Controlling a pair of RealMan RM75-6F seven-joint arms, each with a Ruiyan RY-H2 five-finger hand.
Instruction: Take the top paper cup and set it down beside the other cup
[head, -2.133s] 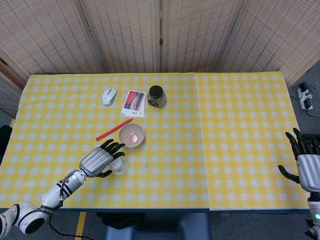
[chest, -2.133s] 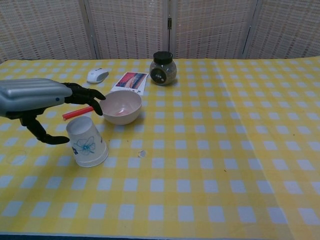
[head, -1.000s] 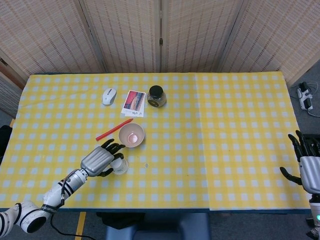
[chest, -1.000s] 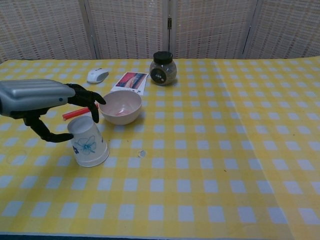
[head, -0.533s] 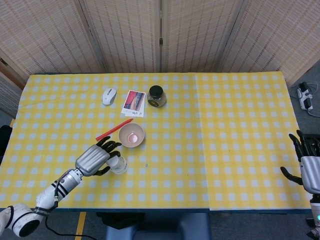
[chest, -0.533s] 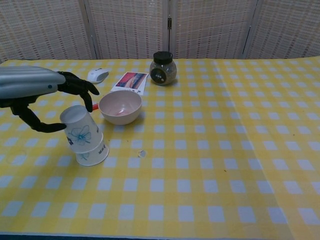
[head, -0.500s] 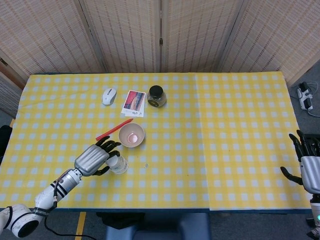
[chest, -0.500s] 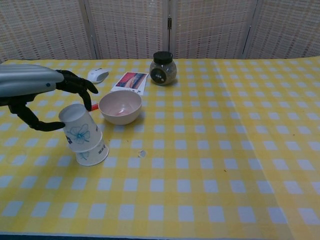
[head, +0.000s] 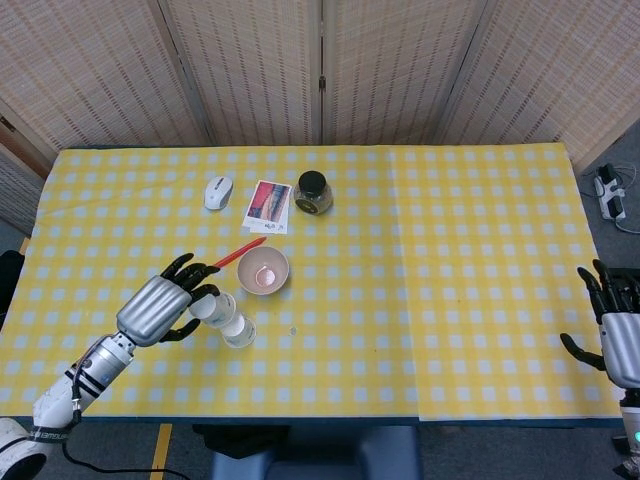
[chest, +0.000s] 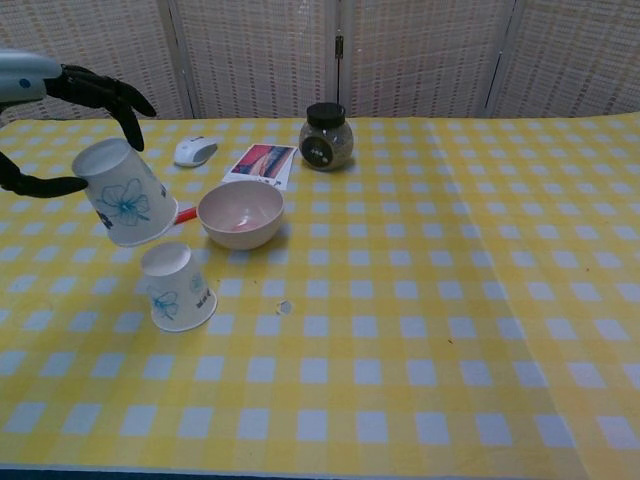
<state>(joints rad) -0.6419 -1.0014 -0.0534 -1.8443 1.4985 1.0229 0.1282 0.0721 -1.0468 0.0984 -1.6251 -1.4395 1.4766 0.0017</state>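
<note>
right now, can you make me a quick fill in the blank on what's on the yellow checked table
The left hand holds a white paper cup with a blue flower print lifted clear of the ____.
A second white paper cup stands on the yellow checked tablecloth ____ down.
The pale pink bowl sits in front of the ____ red-and-blue card.
The dark-lidded glass jar stands to the right of the white computer ____.

Missing words: table; upside; rectangular; mouse
</note>
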